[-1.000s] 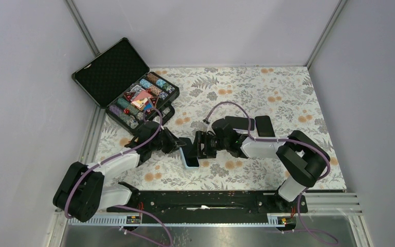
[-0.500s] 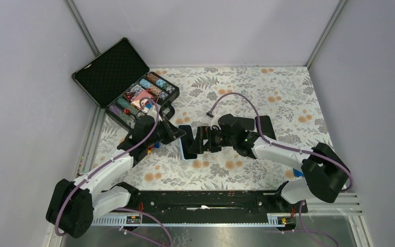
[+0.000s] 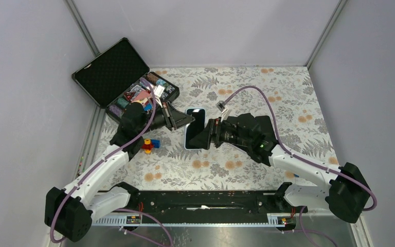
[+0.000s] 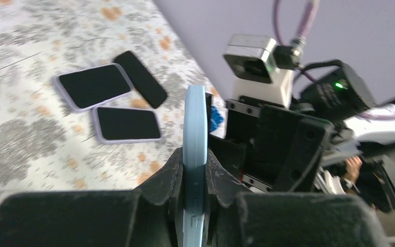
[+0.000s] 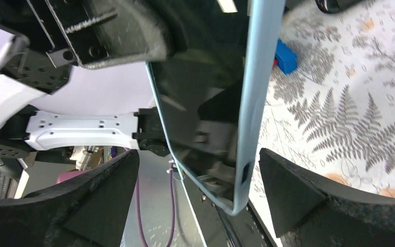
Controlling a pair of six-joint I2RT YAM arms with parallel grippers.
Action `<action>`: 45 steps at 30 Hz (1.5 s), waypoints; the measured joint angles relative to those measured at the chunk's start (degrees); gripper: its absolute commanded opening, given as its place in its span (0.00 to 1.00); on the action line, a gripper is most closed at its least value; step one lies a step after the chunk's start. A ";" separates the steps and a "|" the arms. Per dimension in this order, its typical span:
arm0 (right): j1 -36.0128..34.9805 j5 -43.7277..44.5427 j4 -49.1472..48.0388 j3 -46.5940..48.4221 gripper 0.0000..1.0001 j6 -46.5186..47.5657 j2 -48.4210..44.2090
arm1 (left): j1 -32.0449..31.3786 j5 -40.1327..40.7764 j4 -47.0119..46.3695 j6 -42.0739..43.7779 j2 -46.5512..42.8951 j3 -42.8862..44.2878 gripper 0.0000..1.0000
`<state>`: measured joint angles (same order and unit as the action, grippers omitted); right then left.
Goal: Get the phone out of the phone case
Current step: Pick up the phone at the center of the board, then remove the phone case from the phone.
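Phone moved toward twelve o'clock; left gripper clamps its likely bendy case edge, right gripper gapes empty; peel a corner.

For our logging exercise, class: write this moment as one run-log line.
object: black smartphone in light-blue case | left fingers: shut on its edge | right fingers: open, either side of it | removal: not yet done

Nothing written, no brand and no number can be read in any view. The phone shows a dark screen (only reflections on it), and the contents of the chip case at the table's far left corner are too small to read.
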<state>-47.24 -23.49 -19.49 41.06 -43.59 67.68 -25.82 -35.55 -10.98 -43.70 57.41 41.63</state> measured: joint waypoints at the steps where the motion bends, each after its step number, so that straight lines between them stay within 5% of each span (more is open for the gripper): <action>1: 0.00 -0.24 -1.09 -0.02 0.90 -0.02 -0.33 | 0.02 -1.90 -2.01 -0.68 0.13 0.15 0.00; 6: 0.00 -2.75 -8.94 -2.47 0.76 -0.81 -1.60 | -0.02 -11.54 -12.04 -5.95 2.03 0.70 0.00; 13: 0.00 -4.70 -14.43 -5.57 0.26 -1.99 -5.68 | 0.11 -17.00 -14.27 -7.23 2.34 3.04 0.02; 16: 0.00 -5.97 -15.28 -5.53 0.16 -2.12 -6.23 | 0.57 -18.45 -14.05 -7.17 2.78 3.56 0.12; 20: 0.07 -7.98 -13.94 -3.96 0.10 -1.57 -5.09 | 2.12 -21.99 -12.70 -6.93 4.20 4.85 0.34; 24: 0.24 -9.62 -12.02 -2.40 0.08 -1.53 -2.84 | 4.15 -24.74 -11.13 -5.64 4.66 5.29 0.22; 34: 3.02 -16.61 -10.25 1.88 0.08 -1.22 2.49 | 6.67 -27.45 -4.79 -3.17 7.34 7.87 0.21; 38: 4.04 -19.71 -10.86 3.15 0.08 -2.12 5.38 | 7.04 -27.89 -4.83 -4.00 8.41 7.87 0.00; 40: 4.61 -21.86 -12.98 3.15 0.15 -3.19 6.64 | 7.17 -28.37 -4.83 -4.39 8.50 7.87 0.00; 43: 5.18 -23.54 -14.86 3.15 0.69 -4.63 7.85 | 7.34 -28.41 -4.39 -4.31 8.50 7.91 0.00; 45: 5.60 -23.37 -15.69 3.28 0.91 -6.10 8.59 | 7.34 -28.22 -2.82 -3.06 8.50 8.09 0.00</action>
<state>-41.65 -46.85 -35.18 44.34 -49.69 76.27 -18.48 -63.77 -13.80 -46.76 65.91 49.71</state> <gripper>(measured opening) 0.624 0.121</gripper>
